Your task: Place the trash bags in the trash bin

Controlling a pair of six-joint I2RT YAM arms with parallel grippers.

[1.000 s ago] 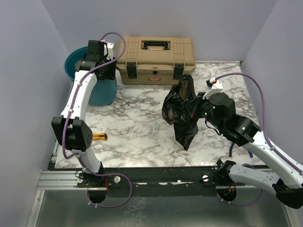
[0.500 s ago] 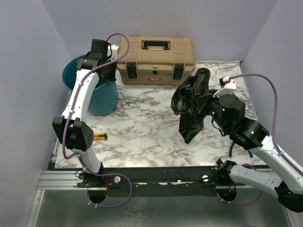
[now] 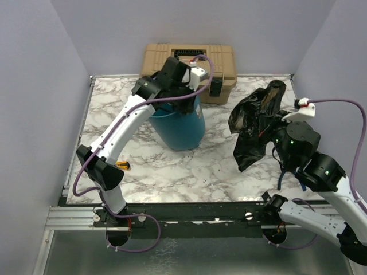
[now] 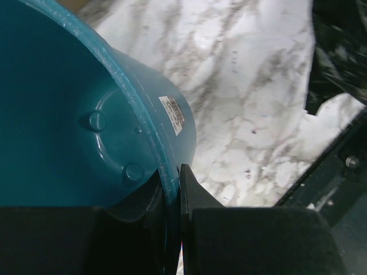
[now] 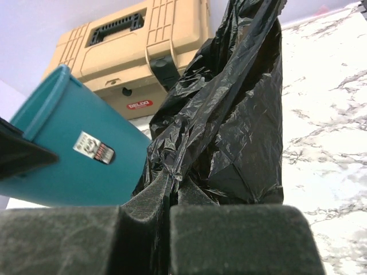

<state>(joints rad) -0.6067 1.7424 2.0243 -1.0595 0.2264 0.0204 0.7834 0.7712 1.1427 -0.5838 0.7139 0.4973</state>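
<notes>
**Trash bin**: teal bucket, placed at upper centre of the top view, just in front of the tan toolbox. It is shown tilted in the right wrist view, where a label is seen on its wall. Its rim is clamped by the left gripper, with one jaw set inside the wall and one outside. Whether its base touches the marble table cannot be told.

**Trash bag**: crumpled black film, held up at centre right, well apart from the bin. A fold is pinched by the right gripper, jaws pressed together on it.

**Yellow-orange item**: small, laid on the table at lower left; its kind cannot be made out.
</notes>
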